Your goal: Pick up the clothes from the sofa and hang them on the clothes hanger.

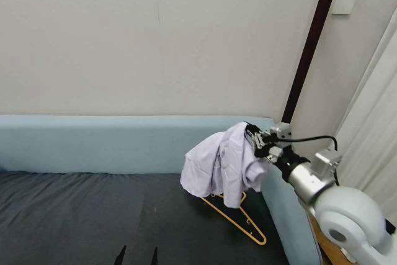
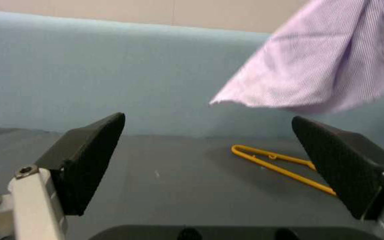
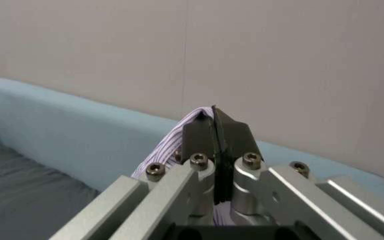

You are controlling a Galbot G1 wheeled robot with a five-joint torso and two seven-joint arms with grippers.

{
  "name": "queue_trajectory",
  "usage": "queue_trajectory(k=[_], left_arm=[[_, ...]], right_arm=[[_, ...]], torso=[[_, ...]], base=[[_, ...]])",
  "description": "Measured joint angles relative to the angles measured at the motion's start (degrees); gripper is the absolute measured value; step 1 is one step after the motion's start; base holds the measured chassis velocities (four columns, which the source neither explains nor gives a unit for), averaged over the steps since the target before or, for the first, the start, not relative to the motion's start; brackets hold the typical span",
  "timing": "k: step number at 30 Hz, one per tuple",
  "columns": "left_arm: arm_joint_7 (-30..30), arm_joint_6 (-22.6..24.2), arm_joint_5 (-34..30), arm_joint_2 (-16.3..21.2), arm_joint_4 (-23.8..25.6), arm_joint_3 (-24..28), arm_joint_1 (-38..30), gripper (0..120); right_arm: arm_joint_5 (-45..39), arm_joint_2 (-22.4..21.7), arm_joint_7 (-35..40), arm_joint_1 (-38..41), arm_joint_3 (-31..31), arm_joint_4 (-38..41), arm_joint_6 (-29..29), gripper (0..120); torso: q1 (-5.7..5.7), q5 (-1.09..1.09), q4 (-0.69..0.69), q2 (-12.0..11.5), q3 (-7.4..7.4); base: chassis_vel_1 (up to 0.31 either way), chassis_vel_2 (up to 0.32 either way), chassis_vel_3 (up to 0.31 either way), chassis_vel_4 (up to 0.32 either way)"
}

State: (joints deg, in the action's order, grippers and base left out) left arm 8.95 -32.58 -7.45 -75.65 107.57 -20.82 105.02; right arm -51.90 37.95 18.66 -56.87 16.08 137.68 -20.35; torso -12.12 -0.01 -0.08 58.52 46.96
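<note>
Above the sofa (image 1: 93, 144), the right gripper's (image 1: 250, 133) fingers (image 3: 199, 137) clench the shirt (image 1: 220, 162); the left gripper (image 2: 207, 120) gapes open.

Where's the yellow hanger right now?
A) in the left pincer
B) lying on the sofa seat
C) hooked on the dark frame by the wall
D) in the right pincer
B: the yellow hanger lies on the dark seat of the sofa, under the shirt that the right pincer holds up, shut on the cloth. The left pincer is open and holds nothing.
</note>
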Motion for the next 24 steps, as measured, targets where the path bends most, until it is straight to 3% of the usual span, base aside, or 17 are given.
queue_trajectory(k=[6,10,14,15,19,20,24], left_arm=[[0.0,0.0,-0.2,0.6,0.0,-0.1,0.0,99],[0.0,-0.3,-0.7,0.7,-0.1,-0.8,0.0,97],[0.0,-0.7,-1.2,0.3,-1.2,-1.3,0.0,97],[0.0,-0.7,-1.2,0.3,-1.2,-1.3,0.0,97],[0.1,-0.8,-1.5,-0.5,-2.2,-1.8,-0.1,97],[0.1,-0.8,-1.5,-0.5,-2.2,-1.8,-0.1,97],[0.1,-1.2,-1.6,-1.3,-3.0,-2.0,-0.1,97]], right_arm=[[-3.3,-0.9,3.8,-2.3,0.5,2.9,-1.7,0],[-3.6,1.5,4.0,-0.8,-3.7,-0.1,-2.8,0],[-3.0,11.4,4.7,11.4,-21.0,-16.9,-3.8,0],[-3.0,11.4,4.7,11.4,-21.0,-16.9,-3.8,0],[1.0,23.4,4.4,21.0,-33.4,-32.0,-3.0,0],[1.0,23.4,4.4,21.0,-33.4,-32.0,-3.0,0],[4.7,34.4,5.0,27.0,-40.8,-47.0,-1.0,0]], torso=[[-0.01,-0.01,0.02,0.0,0.0],[0.0,-0.01,0.01,0.0,0.0],[-0.01,0.0,0.04,0.0,0.01],[-0.01,0.0,0.04,0.0,0.01],[-0.02,-0.04,0.05,0.0,0.02],[-0.02,-0.04,0.05,0.0,0.02],[-0.02,-0.04,0.02,0.0,0.02]], base=[[0.0,0.0,0.0,0.0],[0.0,0.0,0.0,0.0],[0.0,0.0,0.0,0.0],[0.0,0.0,0.0,0.0],[0.0,0.0,0.0,0.0],[0.0,0.0,0.0,0.0],[0.0,0.0,0.0,0.0]])
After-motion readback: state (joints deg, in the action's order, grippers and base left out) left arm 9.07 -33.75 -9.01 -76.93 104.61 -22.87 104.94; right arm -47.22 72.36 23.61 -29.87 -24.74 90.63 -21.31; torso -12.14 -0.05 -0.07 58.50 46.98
